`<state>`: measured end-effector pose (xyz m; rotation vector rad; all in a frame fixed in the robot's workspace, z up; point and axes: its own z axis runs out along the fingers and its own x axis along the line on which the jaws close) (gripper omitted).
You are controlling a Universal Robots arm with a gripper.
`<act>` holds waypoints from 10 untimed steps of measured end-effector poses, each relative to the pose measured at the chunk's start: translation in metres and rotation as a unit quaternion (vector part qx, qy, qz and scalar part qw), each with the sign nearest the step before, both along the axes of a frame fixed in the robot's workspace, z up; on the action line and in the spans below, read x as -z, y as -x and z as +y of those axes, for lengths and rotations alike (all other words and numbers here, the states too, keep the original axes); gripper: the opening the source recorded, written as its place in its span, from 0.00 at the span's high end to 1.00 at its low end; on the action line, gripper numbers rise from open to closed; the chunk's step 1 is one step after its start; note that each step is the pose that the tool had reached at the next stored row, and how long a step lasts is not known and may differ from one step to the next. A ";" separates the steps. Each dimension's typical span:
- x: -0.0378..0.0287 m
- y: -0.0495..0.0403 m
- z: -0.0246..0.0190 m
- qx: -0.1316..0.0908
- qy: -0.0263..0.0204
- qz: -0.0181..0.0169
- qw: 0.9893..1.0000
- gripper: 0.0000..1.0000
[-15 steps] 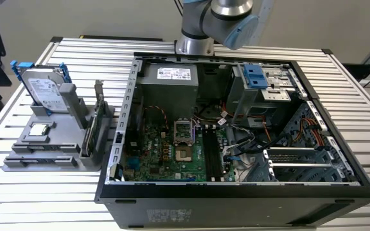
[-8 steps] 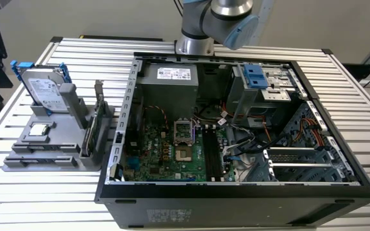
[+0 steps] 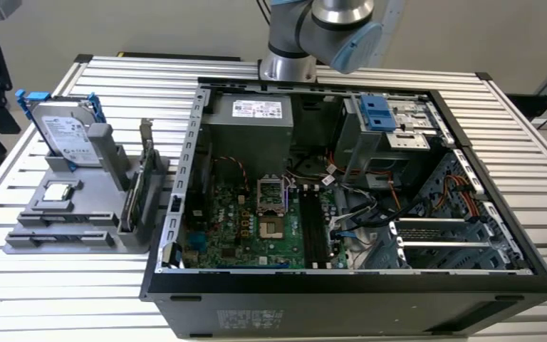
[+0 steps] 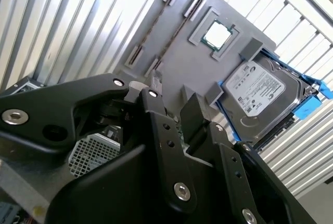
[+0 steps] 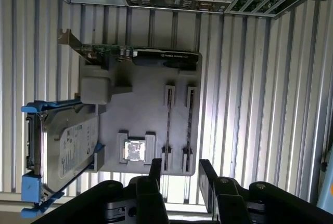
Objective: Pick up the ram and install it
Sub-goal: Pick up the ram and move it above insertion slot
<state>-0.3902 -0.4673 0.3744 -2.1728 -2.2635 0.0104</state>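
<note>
Two thin dark ram sticks stand on edge in parallel cradles of a grey holder (image 5: 140, 109); in the first wrist view they are the ram (image 5: 189, 122) and its neighbour (image 5: 168, 125). The second wrist view shows the ram (image 4: 171, 39) too. My gripper (image 5: 180, 164) hovers well above the holder's edge near the sticks, open, with nothing between its black fingers (image 4: 156, 91). On the exterior view's left, the holder (image 3: 65, 214) sits beside the open computer case (image 3: 350, 214), whose motherboard has long black slots (image 3: 313, 228).
The holder also carries a hard drive (image 5: 67, 148) in a blue frame, a square silver chip (image 5: 135, 149) and an upright card with a metal bracket (image 5: 145, 55). All rest on a ribbed metal table (image 3: 501, 121). My arm (image 3: 335, 28) rises behind the case.
</note>
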 end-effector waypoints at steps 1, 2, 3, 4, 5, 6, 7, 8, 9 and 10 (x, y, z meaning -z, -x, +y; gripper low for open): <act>0.0006 0.0000 -0.0001 0.000 0.000 0.000 1.000 0.00; 0.0012 0.0000 -0.0003 0.000 0.000 0.000 1.000 0.00; 0.0017 0.0000 -0.0004 0.000 0.000 0.000 1.000 0.00; 0.0022 0.0000 -0.0004 0.000 0.000 0.000 1.000 0.00; 0.0027 0.0000 -0.0005 0.000 0.000 0.000 1.000 0.00; 0.0033 0.0000 -0.0006 0.000 0.000 0.000 1.000 0.00; 0.0038 0.0000 -0.0007 0.000 0.000 0.000 1.000 0.00; 0.0043 0.0000 -0.0008 0.000 0.000 0.000 1.000 0.00; 0.0048 0.0000 -0.0008 0.000 0.000 0.000 1.000 0.00; 0.0053 0.0000 -0.0009 0.000 0.000 0.000 1.000 0.00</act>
